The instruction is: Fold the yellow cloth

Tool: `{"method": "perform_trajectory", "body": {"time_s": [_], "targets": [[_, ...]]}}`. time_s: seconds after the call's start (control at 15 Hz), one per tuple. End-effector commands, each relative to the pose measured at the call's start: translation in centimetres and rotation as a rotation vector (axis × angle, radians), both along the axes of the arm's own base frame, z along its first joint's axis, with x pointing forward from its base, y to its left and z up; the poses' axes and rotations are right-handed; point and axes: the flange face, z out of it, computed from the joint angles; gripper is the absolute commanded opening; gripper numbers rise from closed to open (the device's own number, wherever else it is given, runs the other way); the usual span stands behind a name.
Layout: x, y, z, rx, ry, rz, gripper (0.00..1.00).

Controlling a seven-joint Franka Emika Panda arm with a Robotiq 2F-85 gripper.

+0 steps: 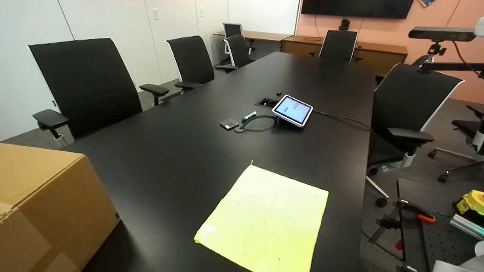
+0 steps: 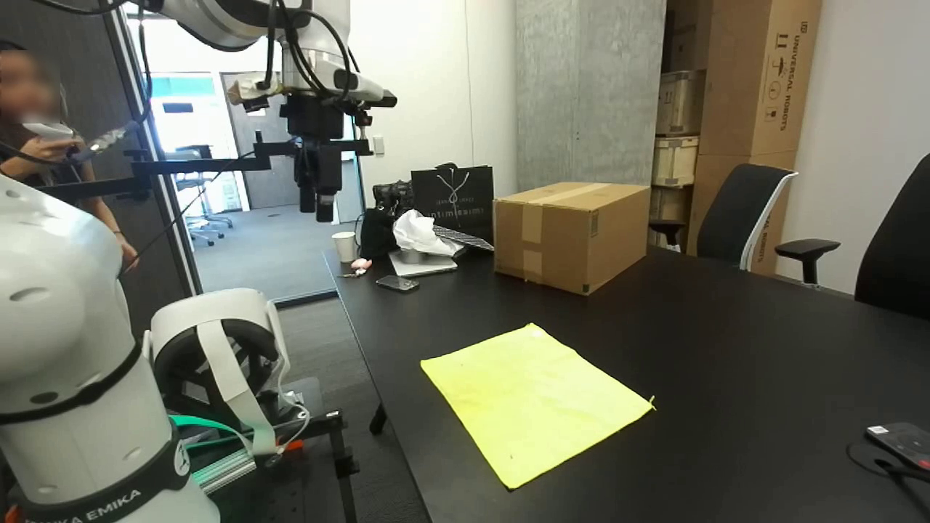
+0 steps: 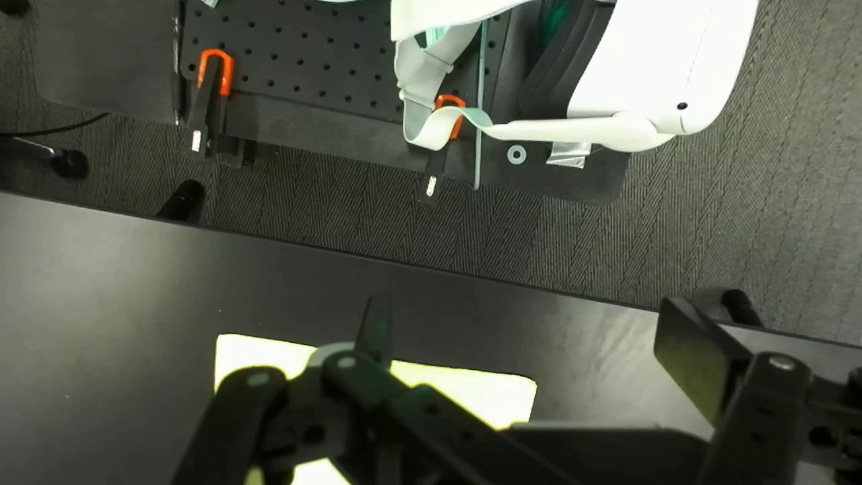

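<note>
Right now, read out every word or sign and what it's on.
"UNIVERSAL ROBOTS": upper tall box; handling signs beside it too small.
"EMIKA": arm; preceding word cut off.
"intimissimi": shopping bag; first letter unclear, line above blurred.
Too small, blurred or hidden: text on lower tall box, tablet, yellow tool, carton.

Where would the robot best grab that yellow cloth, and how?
Probably by a corner, say the one with a thin bit sticking out, with the hand coming straight down from above. The yellow cloth lies flat on the table, so its border seems the easiest part to pinch. The hand is open.
</note>
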Motion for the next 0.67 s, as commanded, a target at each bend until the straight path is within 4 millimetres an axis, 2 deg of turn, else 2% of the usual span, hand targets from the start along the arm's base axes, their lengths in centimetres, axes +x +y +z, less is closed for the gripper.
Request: {"method": "perform_trajectory", "body": {"time_s": [0.0, 0.2, 0.33, 0.6], "targets": [[3.3, -0.7, -3.1, 0.003, -0.037, 0.027, 1.00], [6.2, -1.3, -7.3, 0.025, -0.072, 0.012, 1.00], [8.1, -2.1, -10.8, 0.033, -0.086, -0.031, 1.00], [10.4, -4.8, -16.9, 0.038, -0.097, -0.113, 1.00]]}}
